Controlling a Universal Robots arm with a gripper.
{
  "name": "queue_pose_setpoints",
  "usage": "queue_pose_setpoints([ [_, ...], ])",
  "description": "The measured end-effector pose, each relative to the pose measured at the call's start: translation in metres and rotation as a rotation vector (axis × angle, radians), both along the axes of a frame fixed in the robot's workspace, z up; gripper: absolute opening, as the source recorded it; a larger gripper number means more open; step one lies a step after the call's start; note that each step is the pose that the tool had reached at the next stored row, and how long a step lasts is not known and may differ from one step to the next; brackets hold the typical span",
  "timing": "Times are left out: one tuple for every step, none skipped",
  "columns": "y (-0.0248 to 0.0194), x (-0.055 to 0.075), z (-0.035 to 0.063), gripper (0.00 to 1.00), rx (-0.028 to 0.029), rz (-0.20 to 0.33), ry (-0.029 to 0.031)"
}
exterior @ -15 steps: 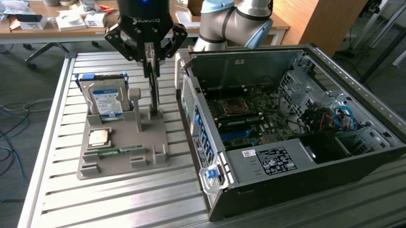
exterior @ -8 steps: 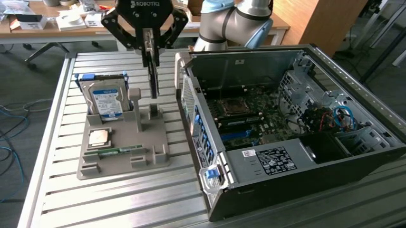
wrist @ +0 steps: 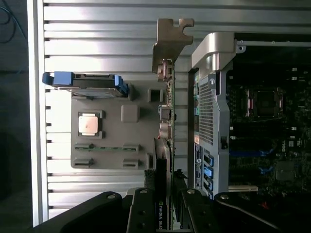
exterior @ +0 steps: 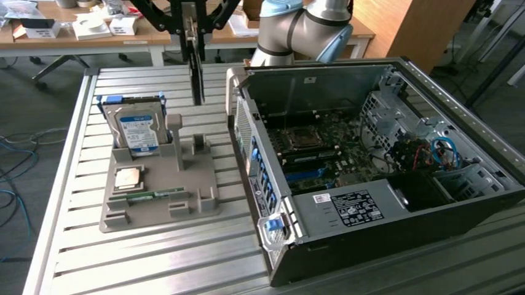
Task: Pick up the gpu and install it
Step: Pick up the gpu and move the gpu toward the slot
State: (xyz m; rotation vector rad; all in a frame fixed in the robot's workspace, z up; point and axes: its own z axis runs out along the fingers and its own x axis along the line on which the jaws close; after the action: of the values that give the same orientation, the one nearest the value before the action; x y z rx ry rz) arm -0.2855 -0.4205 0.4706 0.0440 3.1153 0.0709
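Gripper (exterior: 194,27) with fingers (wrist: 141,213) closed on the gpu (exterior: 197,77). The card hangs edge-on in the air above the table (exterior: 123,258), between the grey holder (exterior: 201,196) and the open case (exterior: 345,246). Its metal bracket (wrist: 171,41) lies at the end away from the fingers. A hard drive (exterior: 138,132) and a chip (exterior: 129,178) sit in the holder.

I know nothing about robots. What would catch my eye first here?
The open computer case sits on the exterior view's right, its circuit boards bare. Beside it the gripper holds the gpu upright above the slatted table. On the exterior view's left, a grey tray carries a blue-framed hard drive standing on edge.
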Motion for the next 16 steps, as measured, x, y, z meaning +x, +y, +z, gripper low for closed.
queue_pose_setpoints([
  [0.0000,0.000,0.0003,0.26,0.0000,0.000,0.0000],
  [0.0000,0.000,0.0003,0.26,0.0001,0.000,-0.0001],
  [0.0000,0.000,0.0003,0.26,0.0000,0.000,-0.0001],
  [0.0000,0.000,0.0003,0.26,0.0001,0.000,0.0000],
  [0.0000,0.000,0.0004,0.26,0.0000,0.000,0.0000],
  [-0.0001,0.001,0.0004,0.26,-0.0001,0.000,0.0002],
  [0.0000,0.002,0.0004,0.26,-0.0001,0.000,0.0002],
  [0.0000,0.004,0.0004,0.26,0.0000,0.000,0.0001],
  [0.0000,0.006,0.0004,0.26,0.0000,0.000,0.0000],
  [0.0000,0.008,0.0004,0.26,0.0000,0.000,0.0001],
  [0.0000,0.010,0.0004,0.26,-0.0001,0.000,0.0001],
  [0.0000,0.012,0.0004,0.26,-0.0001,0.000,0.0001],
  [0.0000,0.014,0.0004,0.26,0.0000,0.000,0.0002],
  [0.0000,0.017,0.0004,0.26,0.0000,0.000,0.0002],
  [0.0000,0.020,0.0003,0.26,0.0001,0.000,0.0004],
  [0.0000,0.023,0.0003,0.26,0.0000,0.000,0.0008],
])
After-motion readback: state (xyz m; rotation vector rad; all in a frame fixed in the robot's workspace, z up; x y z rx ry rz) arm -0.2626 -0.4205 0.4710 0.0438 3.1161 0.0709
